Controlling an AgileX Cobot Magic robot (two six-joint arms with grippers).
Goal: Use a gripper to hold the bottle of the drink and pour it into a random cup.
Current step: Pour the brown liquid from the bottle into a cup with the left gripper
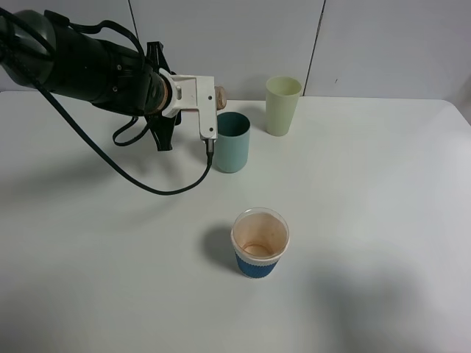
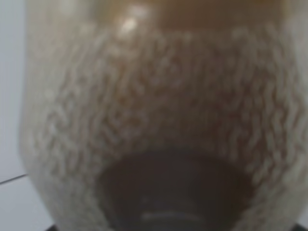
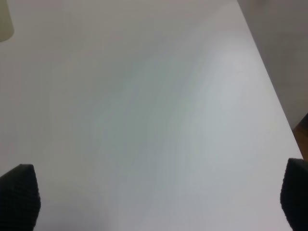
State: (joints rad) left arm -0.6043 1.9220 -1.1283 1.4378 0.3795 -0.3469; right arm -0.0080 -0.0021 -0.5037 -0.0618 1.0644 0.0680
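Note:
My left gripper point(image 1: 208, 104) is white, on a thick black arm, and is shut on the bottle point(image 1: 219, 94). It holds the bottle tipped on its side, its end poking out just above the far left rim of the teal cup point(image 1: 232, 143). In the left wrist view the bottle point(image 2: 154, 120) fills the frame, blurred, with the brown drink point(image 2: 192, 14) inside. I see no stream between bottle and cup. My right gripper point(image 3: 154, 202) is open over bare table, with only its black fingertips point(image 3: 19, 195) showing; it is out of the high view.
A pale yellow-green tumbler point(image 1: 282, 105) stands behind and right of the teal cup. A white paper cup with a blue sleeve point(image 1: 260, 243) stands near the front middle, brownish inside. The white table point(image 1: 383, 220) ends at a wall behind. A black cable point(image 1: 125, 173) loops below the left arm.

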